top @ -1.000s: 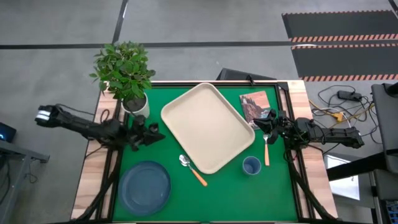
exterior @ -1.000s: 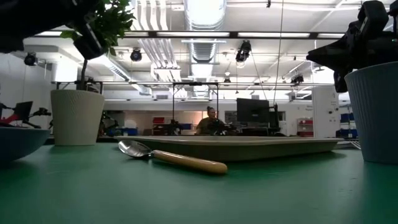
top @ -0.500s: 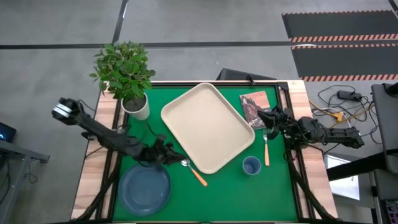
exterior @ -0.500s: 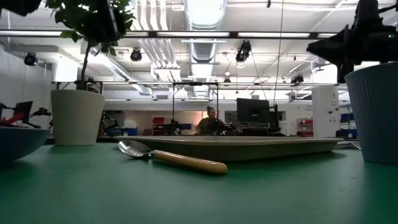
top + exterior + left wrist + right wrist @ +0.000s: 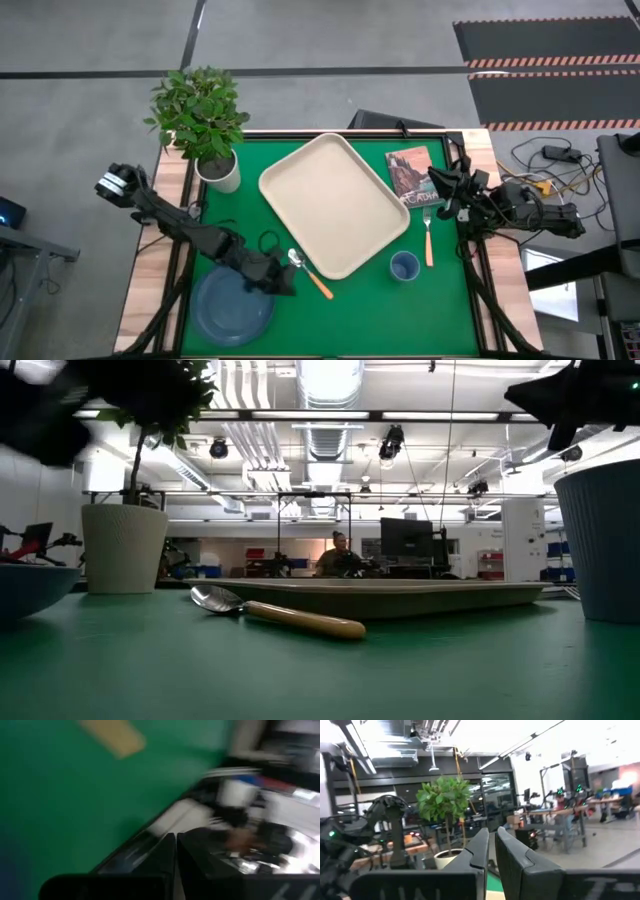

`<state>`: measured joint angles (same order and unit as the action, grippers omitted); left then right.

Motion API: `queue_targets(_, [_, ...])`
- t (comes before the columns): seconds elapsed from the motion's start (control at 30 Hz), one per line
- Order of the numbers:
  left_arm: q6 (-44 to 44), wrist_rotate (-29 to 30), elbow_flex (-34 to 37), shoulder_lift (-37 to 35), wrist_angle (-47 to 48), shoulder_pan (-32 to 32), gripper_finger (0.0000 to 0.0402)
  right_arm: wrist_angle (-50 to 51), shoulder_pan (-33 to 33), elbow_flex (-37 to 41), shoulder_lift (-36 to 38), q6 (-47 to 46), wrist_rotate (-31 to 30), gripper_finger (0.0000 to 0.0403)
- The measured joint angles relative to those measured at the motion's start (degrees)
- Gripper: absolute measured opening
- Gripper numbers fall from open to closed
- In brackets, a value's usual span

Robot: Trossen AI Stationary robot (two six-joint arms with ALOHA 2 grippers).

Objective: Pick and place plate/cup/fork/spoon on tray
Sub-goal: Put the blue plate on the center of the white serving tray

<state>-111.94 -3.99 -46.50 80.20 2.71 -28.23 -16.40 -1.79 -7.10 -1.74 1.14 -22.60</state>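
From above, the left gripper [image 5: 283,284], jaws shut and empty, hangs at the plate's [image 5: 232,305] rim, near the spoon [image 5: 309,274]. The right gripper [image 5: 440,180], jaws closed on nothing, sits over the book [image 5: 409,170], beside the fork [image 5: 428,234]. The tray [image 5: 334,203] is bare; the cup [image 5: 404,266] stands just off it. At surface level, the spoon [image 5: 275,614] lies before the tray [image 5: 400,597]. Both wrist views show fingers pressed together.

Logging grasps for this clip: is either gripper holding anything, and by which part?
Nothing is held. The left gripper and the right gripper are both shut on nothing.
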Motion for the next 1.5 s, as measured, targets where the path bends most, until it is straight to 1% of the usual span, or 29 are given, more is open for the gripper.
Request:
queue_targets(0.07, [-6.70, -6.08, 0.11, -2.72, 13.33, -0.40, 0.0000, 0.01, -0.01, -0.55, -0.14, 1.46, -0.13, 0.0022])
queue_targets(0.1, [-9.60, -7.68, 0.16, -3.95, 19.86, -0.72, 0.0000, 0.04, -0.01, -0.86, -0.24, 2.19, -0.12, 0.0022])
queue_targets(0.13, [-11.35, -7.80, 0.29, -4.90, 23.98, -0.93, 0.0000, 0.02, -0.01, -1.17, -0.34, 2.76, -0.11, 0.0022])
queue_targets(0.17, [-11.87, -6.33, 0.56, -5.79, 26.11, -1.21, 0.0000, -0.08, -0.01, -1.38, -0.49, 2.93, -0.12, 0.0022])
queue_targets(0.27, [-7.18, 3.39, 1.16, -7.78, 22.41, -1.43, 0.0000, -0.03, -0.01, -1.61, -1.16, 3.12, -0.10, 0.0022])
queue_targets(0.3, [-4.94, 4.60, 1.18, -8.12, 21.48, -1.28, 0.0000, 0.02, -0.01, -1.61, -1.44, 3.43, -0.12, 0.0022])
queue_targets(0.43, [1.23, 4.00, 1.86, -8.76, 23.10, -1.22, 0.0000, -0.24, 0.00, -1.61, -2.62, 4.21, -0.95, 0.0022])
queue_targets(0.5, [1.39, 4.05, 1.88, -8.52, 26.16, -1.18, 0.0000, -0.28, -0.01, -1.60, -3.20, 4.18, -2.81, 0.0022])
queue_targets(0.57, [2.53, 2.70, 1.89, -8.20, 30.43, -0.74, 0.0000, -0.44, -0.01, -1.59, -3.69, 4.12, -4.55, 0.0022])
queue_targets(0.6, [5.44, 0.63, 1.90, -8.19, 33.24, -0.15, 0.0000, -0.53, -0.01, -1.59, -3.86, 3.98, -5.05, 0.0022])
queue_targets(0.7, [18.87, -7.94, 1.90, -8.55, 42.58, 1.88, 0.0000, -0.59, -0.01, -1.59, -4.48, 3.97, -5.97, 0.0022])
queue_targets(0.73, [22.54, -8.99, 1.90, -8.75, 45.22, 2.04, 0.0000, -0.63, -0.01, -1.59, -4.63, 3.97, -6.00, 0.0022])
queue_targets(0.8, [30.99, -8.93, 1.90, -9.10, 48.10, 2.74, 0.0000, -0.60, -0.01, -1.59, -4.76, 3.94, -5.96, 0.0022])
queue_targets(0.93, [45.39, -7.49, 1.90, -9.13, 48.83, 4.56, 0.0012, -0.63, -0.01, -1.59, -4.74, 3.79, -5.98, 0.0022])
queue_targets(1.0, [50.42, -6.93, 1.90, -9.04, 48.83, 5.20, 0.0031, -0.61, -0.01, -1.59, -4.76, 3.79, -5.97, 0.0022])
queue_targets(1.1, [57.89, -4.95, 1.90, -9.00, 48.88, 5.79, 0.0070, -0.61, -0.01, -1.59, -4.83, 3.84, -5.96, 0.0022])
queue_targets(1.23, [64.82, 3.58, 1.90, -8.59, 49.59, 5.84, 0.0126, -0.61, -0.01, -1.59, -4.83, 3.99, -5.96, 0.0022])
queue_targets(1.3, [68.40, 6.54, 1.90, -8.03, 49.55, 5.99, 0.0146, -0.62, -0.01, -1.59, -4.83, 3.99, -5.98, 0.0022])
queue_targets(1.37, [71.77, 7.34, 1.90, -7.14, 49.54, 6.14, 0.0158, -0.60, -0.01, -1.59, -4.81, 4.01, -5.98, 0.0022])
queue_targets(1.5, [74.87, 7.25, 1.90, -5.14, 49.35, 6.10, 0.0161, -0.61, -0.01, -1.59, -4.83, 4.01, -5.98, 0.0022])
